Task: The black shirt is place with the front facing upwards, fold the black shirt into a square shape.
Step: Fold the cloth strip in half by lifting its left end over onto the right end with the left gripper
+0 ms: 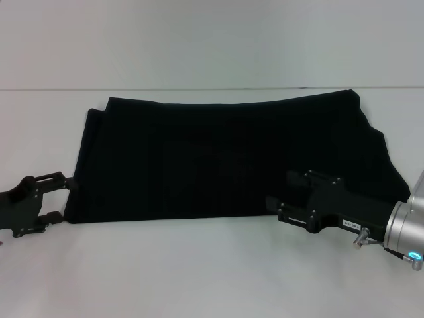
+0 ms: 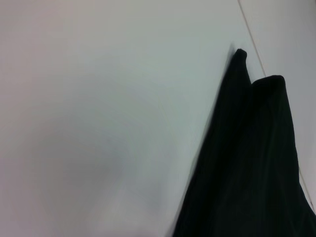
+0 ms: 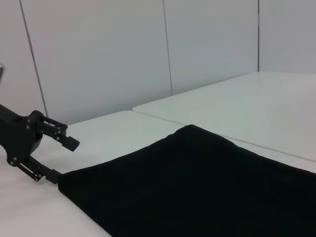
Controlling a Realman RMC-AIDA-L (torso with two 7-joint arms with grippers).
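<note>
Left hand (image 1: 66, 199) wide at black shirt (image 1: 218, 159) corner, right hand (image 1: 281, 192) wide over near hem

White table (image 1: 199, 271), matte, plain surface, runs across the whole near field. A thin seam line (image 1: 59, 90) crosses it at the far side, left to right. Right wrist view shows a second white table top (image 3: 247, 103) butted against the first, narrow gap between them. Behind both: a pale panelled wall (image 3: 98, 54) with thin dark vertical joints (image 3: 168, 47) between panels. Left wrist view: tabletop, black shirt at right, plus one seam.
</note>
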